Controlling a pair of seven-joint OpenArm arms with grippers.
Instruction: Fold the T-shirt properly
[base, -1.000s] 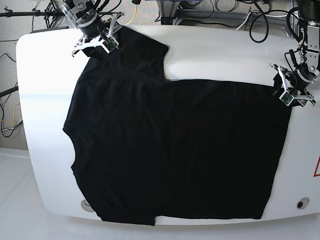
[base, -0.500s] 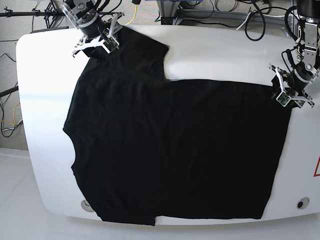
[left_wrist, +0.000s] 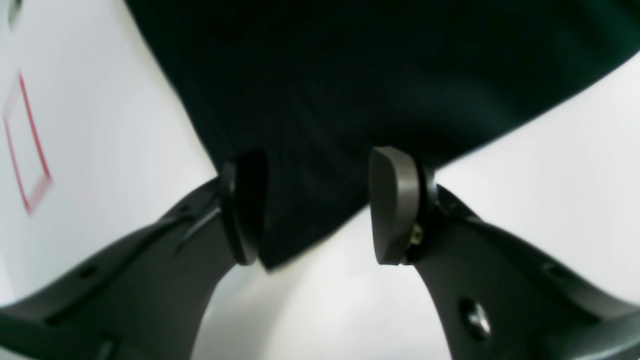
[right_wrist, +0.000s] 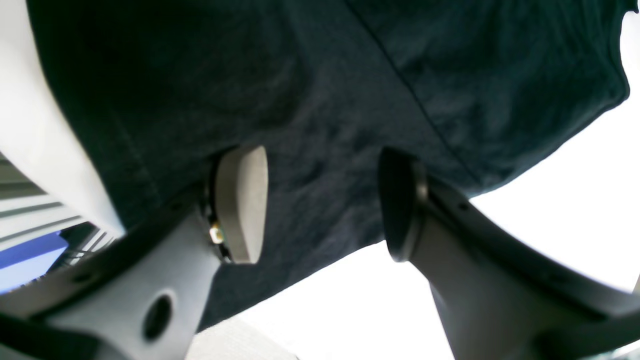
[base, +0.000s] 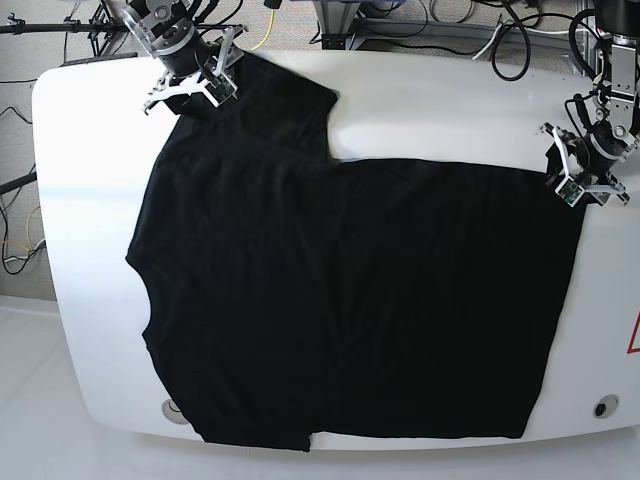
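Black T-shirt spread flat over most of the white table, one sleeve toward the far left corner. Left gripper at the shirt's far right corner (jaws parted, cloth corner between the pads, nothing pinched). Right gripper over the sleeve edge, jaws also apart, gripping nothing.

a robotics lab is indicated: a white table is ringed by loose cables, with metal framing seen behind it.
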